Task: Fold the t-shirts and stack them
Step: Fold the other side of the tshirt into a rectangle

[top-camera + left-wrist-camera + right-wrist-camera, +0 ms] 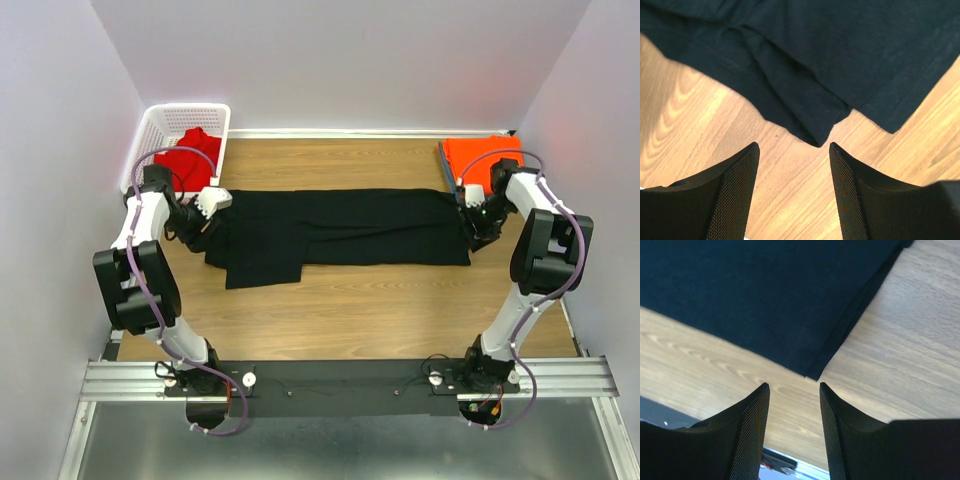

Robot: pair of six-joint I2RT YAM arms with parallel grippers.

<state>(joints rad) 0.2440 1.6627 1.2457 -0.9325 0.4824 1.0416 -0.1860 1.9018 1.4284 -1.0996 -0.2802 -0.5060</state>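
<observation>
Hovering open and empty, left gripper (pixel 794 145) and right gripper (pixel 793 385) flank the black shirt (pixel 340 235), its corners just ahead of each; grabbing one layer alone could spoil the fold.

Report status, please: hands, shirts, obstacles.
Left hand, right hand open, empty, at ends of black t-shirt. It lies flat on table. Orange t-shirt far right; red t-shirt in basket. No obstacle seen.

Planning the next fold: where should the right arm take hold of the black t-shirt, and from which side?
Likely the black t-shirt at its right-end corner, approached from the right: it lies flat as a long strip, and that hemmed corner points at the open right gripper over bare table.
</observation>
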